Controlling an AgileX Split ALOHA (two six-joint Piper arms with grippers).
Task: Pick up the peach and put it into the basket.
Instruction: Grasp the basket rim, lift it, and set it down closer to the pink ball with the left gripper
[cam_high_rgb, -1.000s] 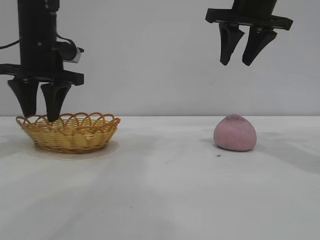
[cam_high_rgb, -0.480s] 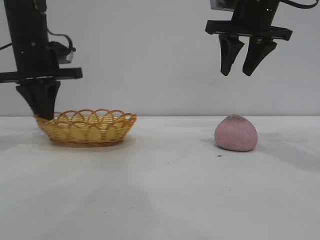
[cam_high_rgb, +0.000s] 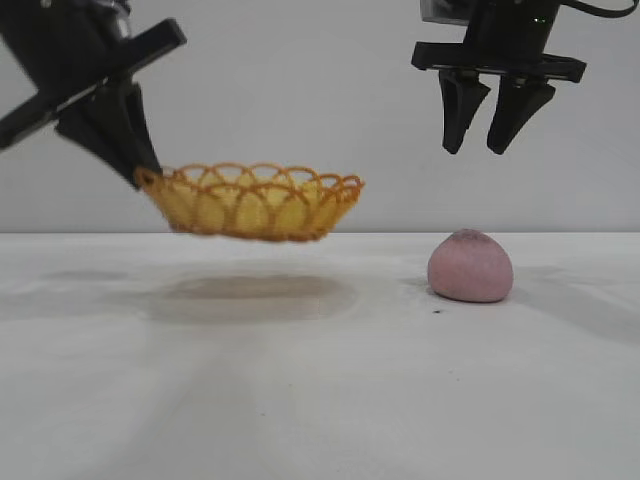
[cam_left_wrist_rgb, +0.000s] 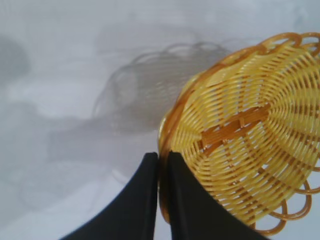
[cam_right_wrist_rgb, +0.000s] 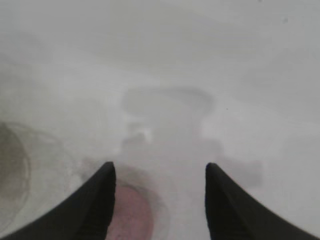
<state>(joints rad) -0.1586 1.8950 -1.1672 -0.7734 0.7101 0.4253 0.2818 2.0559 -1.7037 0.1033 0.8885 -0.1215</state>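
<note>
The woven yellow-tan basket (cam_high_rgb: 255, 203) hangs in the air above the table, slightly tilted, held by its left rim. My left gripper (cam_high_rgb: 146, 175) is shut on that rim; in the left wrist view its two black fingers pinch the orange-brown edge of the basket (cam_left_wrist_rgb: 240, 125) at the left gripper (cam_left_wrist_rgb: 162, 159). The dusty-pink peach (cam_high_rgb: 470, 266) rests on the table to the right. My right gripper (cam_high_rgb: 483, 140) hovers open well above the peach, nothing between its fingers. The right wrist view shows the peach (cam_right_wrist_rgb: 132, 215) far below, beside one finger of the right gripper (cam_right_wrist_rgb: 160, 172).
The white table (cam_high_rgb: 320, 380) carries the basket's shadow (cam_high_rgb: 250, 293) below the lifted basket. A plain grey wall stands behind both arms.
My left gripper shut on the basket's rim, then lifted it off the table and carried it rightwards toward the peach. The right gripper and the peach stayed put.
</note>
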